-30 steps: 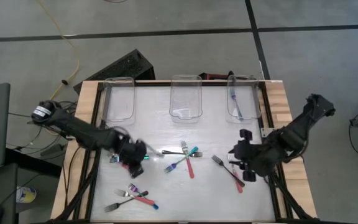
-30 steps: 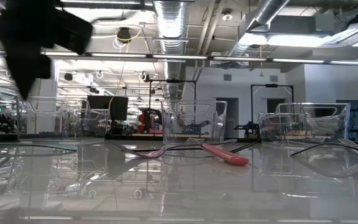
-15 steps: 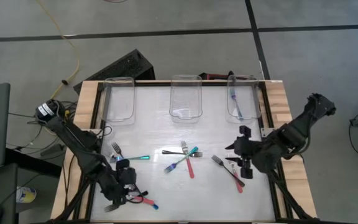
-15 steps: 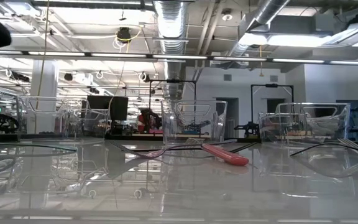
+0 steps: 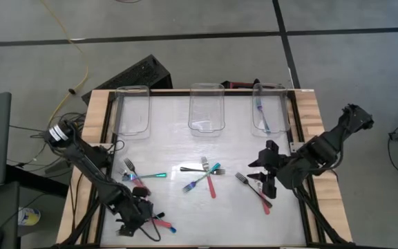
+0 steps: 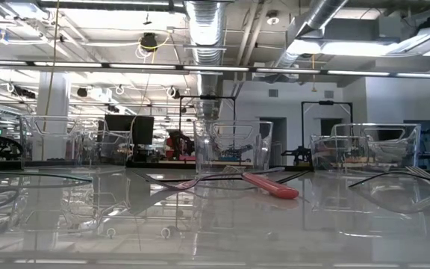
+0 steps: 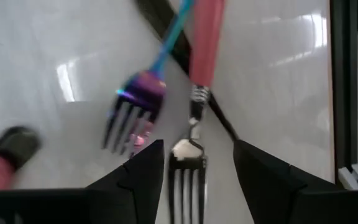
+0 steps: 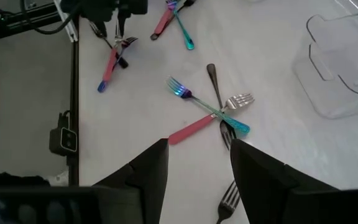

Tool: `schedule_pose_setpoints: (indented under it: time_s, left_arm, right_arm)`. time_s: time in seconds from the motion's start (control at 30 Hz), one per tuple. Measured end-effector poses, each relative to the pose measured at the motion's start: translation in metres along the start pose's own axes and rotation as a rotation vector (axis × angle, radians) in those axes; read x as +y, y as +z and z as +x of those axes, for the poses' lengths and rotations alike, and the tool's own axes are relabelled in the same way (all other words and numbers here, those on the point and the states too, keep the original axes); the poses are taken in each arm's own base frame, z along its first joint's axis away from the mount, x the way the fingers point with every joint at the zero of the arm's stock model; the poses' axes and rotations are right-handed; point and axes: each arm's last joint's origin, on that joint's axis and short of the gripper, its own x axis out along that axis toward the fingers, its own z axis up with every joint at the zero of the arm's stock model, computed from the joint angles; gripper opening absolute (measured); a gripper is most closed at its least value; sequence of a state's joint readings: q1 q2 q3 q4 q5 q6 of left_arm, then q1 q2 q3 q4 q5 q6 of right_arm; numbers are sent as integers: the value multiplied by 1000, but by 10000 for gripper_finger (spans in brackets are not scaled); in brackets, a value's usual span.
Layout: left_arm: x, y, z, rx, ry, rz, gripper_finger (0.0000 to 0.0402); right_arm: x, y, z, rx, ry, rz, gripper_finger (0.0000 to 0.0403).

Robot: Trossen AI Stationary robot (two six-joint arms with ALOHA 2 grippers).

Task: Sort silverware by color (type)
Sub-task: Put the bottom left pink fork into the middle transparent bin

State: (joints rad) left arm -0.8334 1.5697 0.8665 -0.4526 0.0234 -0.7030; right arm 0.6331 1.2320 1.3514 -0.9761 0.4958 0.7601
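Note:
Forks lie in groups on the white table. In a near-left pile, a red-handled fork (image 7: 205,37) crosses a teal-handled one with a purple head (image 7: 138,99) and a dark one (image 7: 166,31). My left gripper (image 7: 194,180) hangs open just above this pile, its fingers on either side of the red-handled fork's tines (image 7: 188,183). A teal-handled fork (image 5: 146,175) lies crossed with a dark one and a red-handled one at the left. A crossed group (image 5: 206,177) lies mid-table. My right gripper (image 5: 268,174) hovers open above the table, beside a red and a dark fork (image 5: 256,191).
Three clear bins stand along the far edge (image 5: 133,111) (image 5: 207,109) (image 5: 268,109); the right one holds a blue-handled fork (image 5: 260,109). A dark frame rail (image 7: 344,87) runs along the table's left edge, close to my left gripper.
My left gripper has swung from the table's left middle toward the near edge and come down, rolling as it went; it now hangs over the near-left pile. The crossed group of forks at the left shows where it had been. My right gripper has rolled a little in place.

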Motion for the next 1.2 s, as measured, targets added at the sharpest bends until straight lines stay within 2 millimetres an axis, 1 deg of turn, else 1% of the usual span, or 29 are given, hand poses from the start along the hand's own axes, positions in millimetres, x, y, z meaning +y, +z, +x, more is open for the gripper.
schedule_pose_setpoints:
  time_s: [0.17,0.23,0.37,0.63,0.9,0.97,1.03,1.2]
  left_arm:
    - [-7,1,9,-35,-11,5,178]
    - [-7,0,10,-58,18,9,178]
    - [-5,2,10,-104,72,22,178]
    - [-5,2,10,-105,77,83,178]
    - [2,-6,18,-126,69,50,176]
    - [3,-7,19,-124,70,46,168]
    - [3,-7,19,-124,70,49,151]
    - [3,-7,19,-128,83,76,89]
  right_arm:
    - [0,1,0,-11,4,7,195]
    - [1,1,0,-17,3,9,195]
    - [1,2,0,-31,-7,12,195]
    - [1,2,0,-34,-8,14,195]
    - [1,2,0,-34,-9,13,195]
    - [1,2,0,-33,-9,13,195]
    - [1,2,0,-33,-10,12,195]
    - [0,2,0,-32,-10,11,195]
